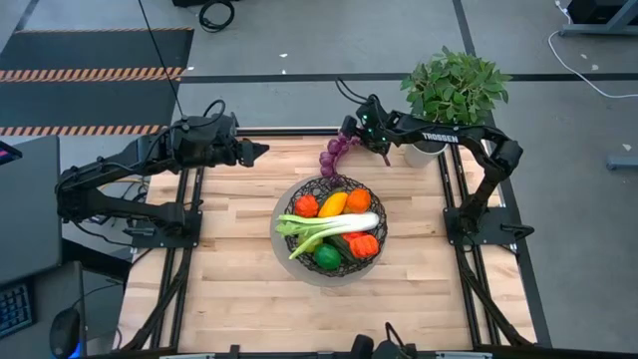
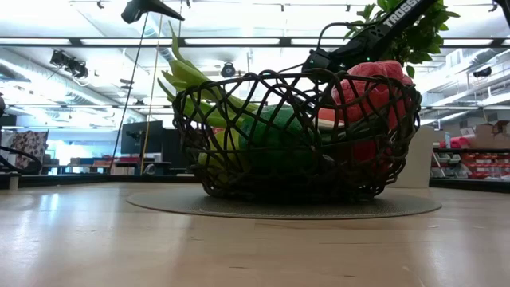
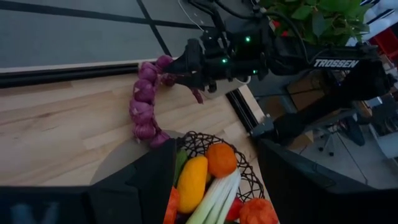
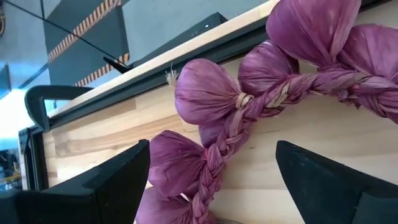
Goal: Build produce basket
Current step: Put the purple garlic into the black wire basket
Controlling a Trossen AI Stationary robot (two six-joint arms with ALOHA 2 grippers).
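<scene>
The dark wire basket (image 1: 291, 199) stands mid-table on a pale round base. It holds a leek (image 1: 329, 227), a lemon (image 1: 332, 204), orange and red peppers and a green pepper (image 1: 327, 257). The purple grape bunch (image 1: 335, 155), a braided string of purple bulbs, runs from the table's far edge to the basket's far rim, where its near end (image 3: 157, 139) rests. My right gripper (image 4: 212, 144) is open at the bunch's far part, one finger on either side of the braid. My left gripper (image 1: 261, 152) is open and empty at the far left. My right gripper straddles the braid of the grape bunch (image 4: 217, 168), coming from the table's right. Bare table shows between the braid and one finger (image 4: 311, 180). A bulb (image 4: 174, 168) lies close to the other finger (image 4: 124, 180). I cannot tell whether they touch.
A leafy potted plant (image 1: 454, 88) in a white pot (image 1: 424, 153) stands at the table's far right corner, just behind my right arm. Dark rails run along the far and side edges. Bare wood lies to the left, right and near side of the basket.
</scene>
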